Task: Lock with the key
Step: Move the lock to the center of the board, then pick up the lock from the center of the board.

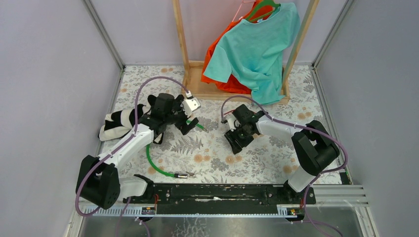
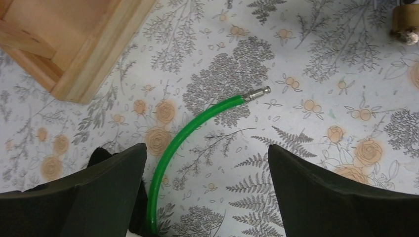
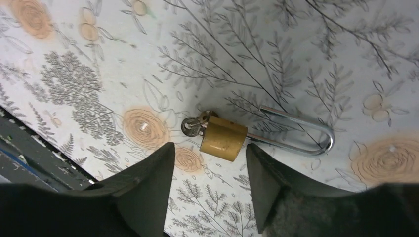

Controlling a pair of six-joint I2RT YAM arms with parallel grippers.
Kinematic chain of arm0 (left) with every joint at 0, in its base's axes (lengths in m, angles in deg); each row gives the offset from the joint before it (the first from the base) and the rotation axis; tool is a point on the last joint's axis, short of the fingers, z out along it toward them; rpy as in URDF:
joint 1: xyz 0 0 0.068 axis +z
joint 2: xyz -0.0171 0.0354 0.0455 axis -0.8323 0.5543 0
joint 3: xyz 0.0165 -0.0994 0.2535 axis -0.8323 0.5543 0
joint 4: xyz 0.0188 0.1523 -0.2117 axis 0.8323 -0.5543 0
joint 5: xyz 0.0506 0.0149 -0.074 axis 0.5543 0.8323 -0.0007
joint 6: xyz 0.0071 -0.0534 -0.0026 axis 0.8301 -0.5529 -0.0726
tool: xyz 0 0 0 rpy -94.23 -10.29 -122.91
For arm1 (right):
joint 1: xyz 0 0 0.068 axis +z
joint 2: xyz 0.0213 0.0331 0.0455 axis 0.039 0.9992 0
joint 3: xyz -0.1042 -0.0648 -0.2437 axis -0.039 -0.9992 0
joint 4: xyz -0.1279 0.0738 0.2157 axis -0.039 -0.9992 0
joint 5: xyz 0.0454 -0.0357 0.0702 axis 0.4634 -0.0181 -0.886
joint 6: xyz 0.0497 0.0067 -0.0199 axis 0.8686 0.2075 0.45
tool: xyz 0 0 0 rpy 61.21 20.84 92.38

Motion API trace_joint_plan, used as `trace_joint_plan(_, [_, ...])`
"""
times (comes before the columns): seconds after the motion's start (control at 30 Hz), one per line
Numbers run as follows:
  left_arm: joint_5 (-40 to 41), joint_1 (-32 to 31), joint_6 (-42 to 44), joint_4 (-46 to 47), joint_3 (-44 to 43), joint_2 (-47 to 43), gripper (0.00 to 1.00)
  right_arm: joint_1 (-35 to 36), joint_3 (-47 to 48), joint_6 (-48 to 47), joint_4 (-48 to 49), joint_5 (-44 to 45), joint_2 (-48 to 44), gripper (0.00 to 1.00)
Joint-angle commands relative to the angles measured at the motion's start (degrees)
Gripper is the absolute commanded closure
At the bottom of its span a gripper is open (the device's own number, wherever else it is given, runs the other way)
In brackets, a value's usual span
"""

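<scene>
A brass padlock (image 3: 223, 138) lies flat on the floral tablecloth, its long steel shackle (image 3: 301, 136) swung out to the right. The key (image 3: 193, 124) sticks in its left end. My right gripper (image 3: 210, 148) hovers just short of the lock body, open, with nothing between its fingers. A green cable (image 2: 188, 128) with a metal tip (image 2: 257, 93) curves across the cloth. My left gripper (image 2: 207, 148) is wide open above it, the cable passing close to the left finger (image 2: 113, 187). From above, the left gripper (image 1: 190, 123) and right gripper (image 1: 237, 138) face each other at mid-table.
A wooden rack base (image 1: 207, 86) stands at the back with a teal shirt (image 1: 257, 47) and an orange shirt (image 1: 225, 59) hanging from it. A black-and-white cloth (image 1: 118, 123) lies at the left. The cable's other end (image 1: 184, 174) rests near the black front rail (image 1: 222, 192).
</scene>
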Motion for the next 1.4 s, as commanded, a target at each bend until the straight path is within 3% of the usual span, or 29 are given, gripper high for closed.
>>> trace_joint_plan(0.0, [-4.19, -0.41, -0.55, 3.97, 2.60, -0.62, 0.00, 0.75, 2.28, 2.64, 2.91, -3.33, -0.80, 0.31])
trace_joint_plan(0.07, [-5.84, -0.66, -1.32, 3.95, 2.97, -0.26, 0.00, 0.69, 2.14, 1.89, 3.34, -1.65, -2.32, 0.21])
trace_joint_plan(0.13, [-6.80, -1.41, -2.20, 3.96, 2.93, 0.60, 0.00, 0.22, 1.78, 1.02, 3.40, 0.23, -3.99, 0.18])
trace_joint_plan(0.4, [-3.29, -12.10, -12.59, 6.33, -0.73, 8.33, 0.00, -13.47, 0.82, -1.62, 2.62, -4.66, -11.22, 0.18])
trace_joint_plan(0.57, [4.13, -22.73, -21.20, 6.25, -6.95, 16.96, 0.03, -19.04, 0.11, -1.97, 4.36, -2.43, -15.32, 0.18])
trace_joint_plan(0.73, [6.38, -29.50, -27.29, 2.66, -14.62, 26.01, 0.06, -26.94, -1.50, -1.24, 6.23, -4.23, -18.59, 0.17])
trace_joint_plan(1.0, [11.65, -33.06, -33.43, -1.68, -24.51, 37.52, 0.13, -30.93, -2.02, -1.44, 6.35, -5.79, -19.26, 0.17])
trace_joint_plan(1.37, [13.19, -35.50, -32.39, -0.70, -24.07, 40.76, 0.28, -31.04, -1.28, -1.75, 5.60, -6.29, -17.40, 0.17])
